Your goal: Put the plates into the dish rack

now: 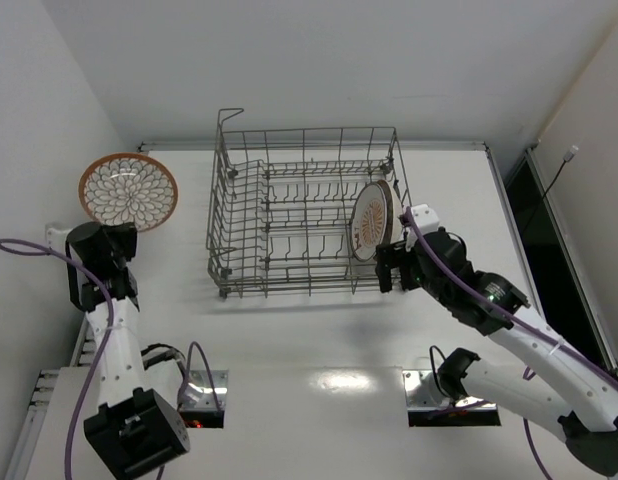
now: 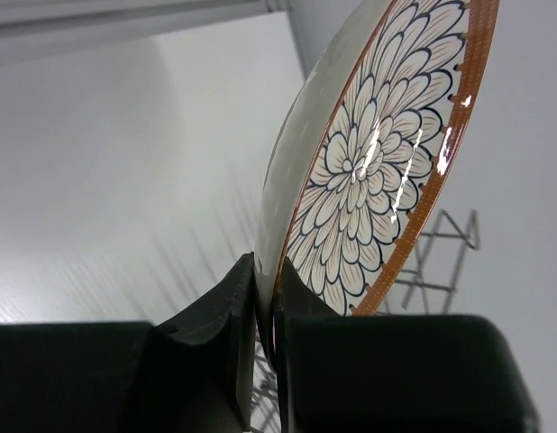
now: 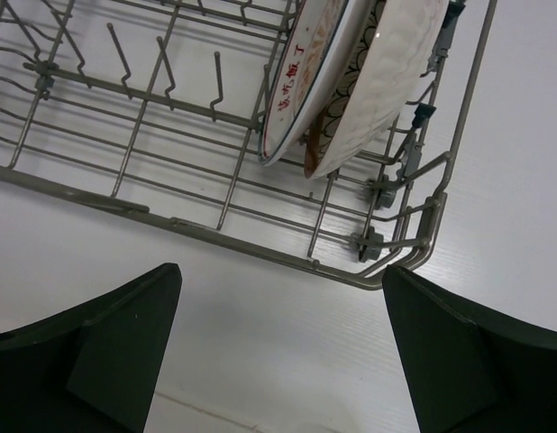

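A petal-patterned plate (image 1: 128, 190) with an orange rim is lifted off the table left of the dish rack (image 1: 304, 210), its face tilted up. My left gripper (image 1: 119, 228) is shut on its lower edge. In the left wrist view both fingers (image 2: 238, 307) pinch the plate's (image 2: 378, 153) rim. Two more plates (image 1: 371, 220) stand on edge at the rack's right end: in the right wrist view, one with orange markings (image 3: 305, 81) in front of a petal-patterned one (image 3: 387, 63). My right gripper (image 3: 280, 271) is open and holds nothing, just outside the rack's near right corner.
The rack's near rim (image 3: 125, 206) runs across in front of my right gripper. Rows of upright tines (image 3: 170, 77) stand free to the left of the two plates. A wall borders the table close on the left.
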Tool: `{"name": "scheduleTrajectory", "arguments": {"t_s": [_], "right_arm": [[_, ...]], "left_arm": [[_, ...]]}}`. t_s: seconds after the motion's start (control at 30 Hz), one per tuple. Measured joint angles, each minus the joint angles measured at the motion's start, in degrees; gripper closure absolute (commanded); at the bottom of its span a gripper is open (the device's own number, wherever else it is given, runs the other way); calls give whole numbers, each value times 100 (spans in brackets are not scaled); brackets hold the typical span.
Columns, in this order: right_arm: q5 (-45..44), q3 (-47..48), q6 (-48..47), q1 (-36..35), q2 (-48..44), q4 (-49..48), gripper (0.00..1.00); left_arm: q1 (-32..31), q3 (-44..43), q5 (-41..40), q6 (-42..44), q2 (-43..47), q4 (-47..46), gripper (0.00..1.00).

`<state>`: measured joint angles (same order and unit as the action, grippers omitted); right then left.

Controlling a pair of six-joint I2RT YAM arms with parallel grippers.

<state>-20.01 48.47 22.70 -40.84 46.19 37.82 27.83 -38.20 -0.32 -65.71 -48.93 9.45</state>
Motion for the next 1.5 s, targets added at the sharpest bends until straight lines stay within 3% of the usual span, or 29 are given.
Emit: {"name": "scheduleTrajectory", "arguments": {"t_s": [0.27,0.5,0.73,1.13,1.5], "right_arm": [[675,90,0,0,-46,-109,7],[1523,1029,72,0,280,-715,4],[2079,1993,282,2,1196,-1353,4],[2173,2557,345,236,1843,-1515,3],[2146,2417,570,588,1954,-1561,3]], "left_arm": [[-109,0,1257,-446,267,-498,100],[-391,-114,2319,-726,267,-1106,100],[-1432,-678,2920,-719,103,-1237,100],[-3917,-966,2721,15,-658,-549,100],[-4597,-1178,2205,282,-813,-57,100]]}}
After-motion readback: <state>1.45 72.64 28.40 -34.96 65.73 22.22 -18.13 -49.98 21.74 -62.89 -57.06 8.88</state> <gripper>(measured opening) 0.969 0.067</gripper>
